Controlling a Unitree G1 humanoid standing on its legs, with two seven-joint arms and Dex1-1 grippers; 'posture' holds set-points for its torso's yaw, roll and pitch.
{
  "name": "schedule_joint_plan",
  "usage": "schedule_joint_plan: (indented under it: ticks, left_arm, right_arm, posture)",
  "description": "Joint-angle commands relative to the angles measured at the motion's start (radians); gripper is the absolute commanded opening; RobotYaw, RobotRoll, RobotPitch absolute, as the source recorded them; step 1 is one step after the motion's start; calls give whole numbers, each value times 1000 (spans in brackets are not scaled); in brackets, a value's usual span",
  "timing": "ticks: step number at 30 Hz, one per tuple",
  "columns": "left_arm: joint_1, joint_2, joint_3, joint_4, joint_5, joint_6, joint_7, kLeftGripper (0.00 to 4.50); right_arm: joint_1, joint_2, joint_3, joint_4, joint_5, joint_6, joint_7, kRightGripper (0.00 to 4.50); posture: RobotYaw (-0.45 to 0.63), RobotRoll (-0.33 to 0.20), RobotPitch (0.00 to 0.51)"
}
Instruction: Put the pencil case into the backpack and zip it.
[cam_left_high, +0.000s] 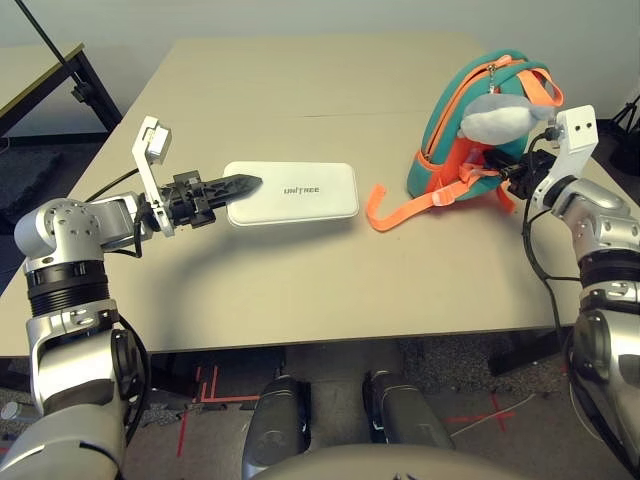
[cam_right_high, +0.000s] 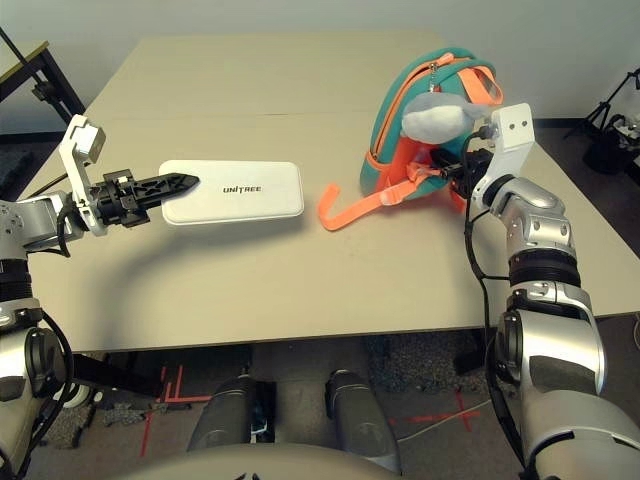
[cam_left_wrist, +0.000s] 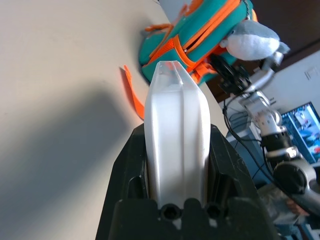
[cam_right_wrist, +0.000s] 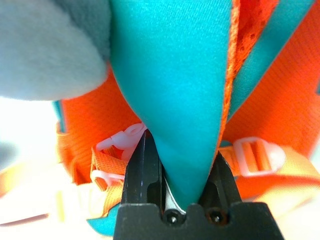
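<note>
The case (cam_left_high: 292, 191) is held above the table (cam_left_high: 300, 280), a little left of centre in the head view, its "UNITREE" lettering facing up. The left gripper (cam_left_high: 243, 184) comes in from the left of the frame and has its two black fingers clamped on the case's left end; the left wrist view shows the white edge of the case wedged tight between them, one finger (cam_left_wrist: 125, 165) on each side.

Over on the right of the frame the backpack (cam_left_high: 470, 120) stands upright on the table, teal with orange trim, well apart from the case. A grey plush whale (cam_left_high: 498, 115) hangs against its upper front. One orange strap (cam_left_high: 400, 212) trails out across the table toward the case and ends short of it.

The right gripper (cam_right_wrist: 182, 165) is pressed against the backpack's right side, just below the whale. In its wrist view a fold of teal fabric is pinched between the black fingers, with orange webbing and a white plastic buckle (cam_right_wrist: 257, 152) right behind it.
</note>
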Motion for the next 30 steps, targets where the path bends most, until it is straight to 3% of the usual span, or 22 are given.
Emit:
schedule_joint_plan:
  ticks: [1, 16, 26, 30]
  left_arm:
    - [-40, 23, -14, 37, 10, -38, -24, 1337]
    - [-127, 41, -100, 159, 63, -133, -89, 1336]
    - [-153, 57, -105, 170, 79, -161, -113, 1336]
    - [-182, 71, -102, 159, 78, -174, -122, 1336]
  right_arm:
    - [45, -10, 16, -206, 83, 95, 79, 484]
    - [194, -40, 0, -721, 292, 422, 80, 464]
    - [316, 44, -3, -931, 408, 578, -41, 455]
    - [380, 64, 23, -965, 402, 594, -78, 454]
  posture:
    - [-72, 0, 27]
    - [-99, 0, 33]
    - [-107, 0, 38]
    - [-106, 0, 37]
